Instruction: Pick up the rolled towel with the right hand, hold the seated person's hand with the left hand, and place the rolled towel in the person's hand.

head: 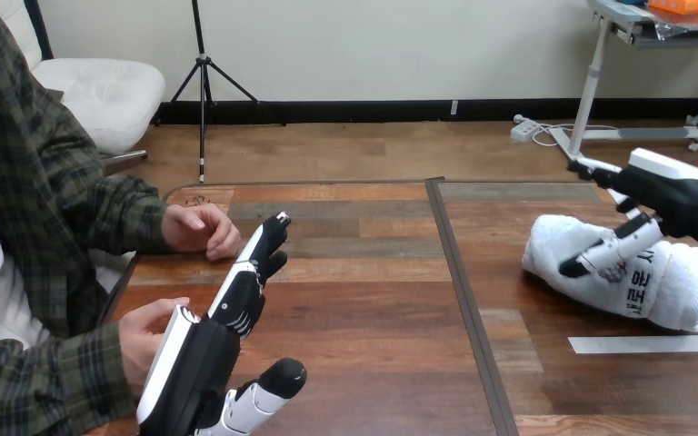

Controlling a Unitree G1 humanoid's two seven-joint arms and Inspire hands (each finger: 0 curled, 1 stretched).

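The rolled white towel (pixel 663 282) lies on the table at the right. My right hand (pixel 682 195) reaches over it from the right, open: its thumb (pixel 613 247) rests on the towel's front and its fingers (pixel 591 169) stick out straight above the towel's far side. My left hand (pixel 236 300) is at the lower left, open, with straight fingers pointing away and the thumb sticking out to the right. The person's nearer hand (pixel 145 338) is partly hidden behind my left hand. Their farther hand (pixel 202 229) rests on the table, a little left of my left fingertips.
The wooden table (pixel 373 300) has a dark seam (pixel 462 282) running front to back between the two hands. A strip of white tape (pixel 650 344) lies on the table just in front of the towel. The person's arms occupy the table's left edge.
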